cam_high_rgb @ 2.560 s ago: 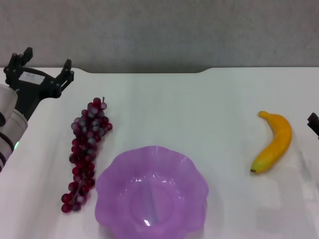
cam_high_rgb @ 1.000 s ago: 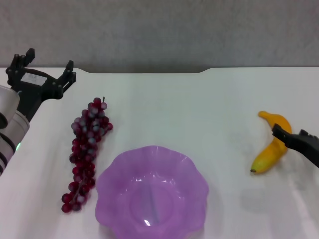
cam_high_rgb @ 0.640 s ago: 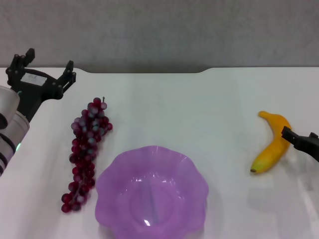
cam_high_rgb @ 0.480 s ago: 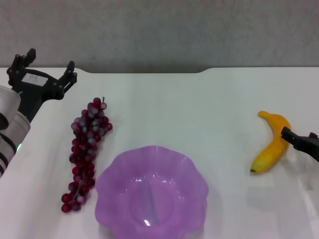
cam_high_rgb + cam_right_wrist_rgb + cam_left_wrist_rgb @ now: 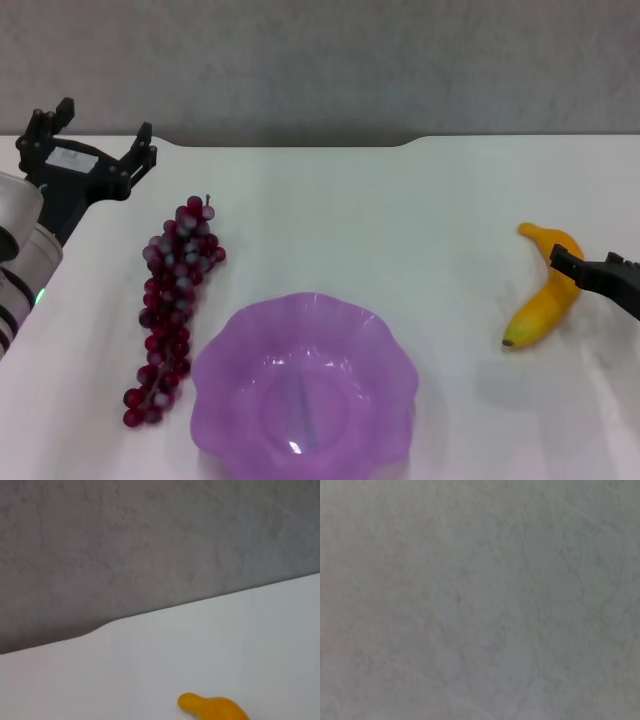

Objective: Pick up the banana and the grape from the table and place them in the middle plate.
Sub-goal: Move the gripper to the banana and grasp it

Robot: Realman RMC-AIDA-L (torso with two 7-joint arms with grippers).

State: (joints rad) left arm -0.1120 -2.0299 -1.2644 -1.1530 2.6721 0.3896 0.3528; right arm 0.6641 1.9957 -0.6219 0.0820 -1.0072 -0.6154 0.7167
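Note:
The banana (image 5: 547,292) lies on the white table (image 5: 400,220) at the right, its dark-tipped end toward the front. My right gripper (image 5: 582,270) reaches in from the right edge and overlaps the banana's upper half; contact is unclear. One yellow end of the banana (image 5: 212,708) shows in the right wrist view. The grape (image 5: 172,300), a long dark red bunch, lies at the left. Between them near the front sits the purple scalloped middle plate (image 5: 232,352), with nothing in it. My left gripper (image 5: 97,132) hovers open at the far left, behind the bunch.
A grey wall (image 5: 320,60) runs behind the table's notched far edge (image 5: 410,141). The left wrist view shows only that grey wall (image 5: 480,600). Bare tabletop lies between the plate and the far edge.
My right gripper came in from the right edge to the banana's upper half, drew back a little, and has now edged left again. The left gripper, fruit and plate stayed put.

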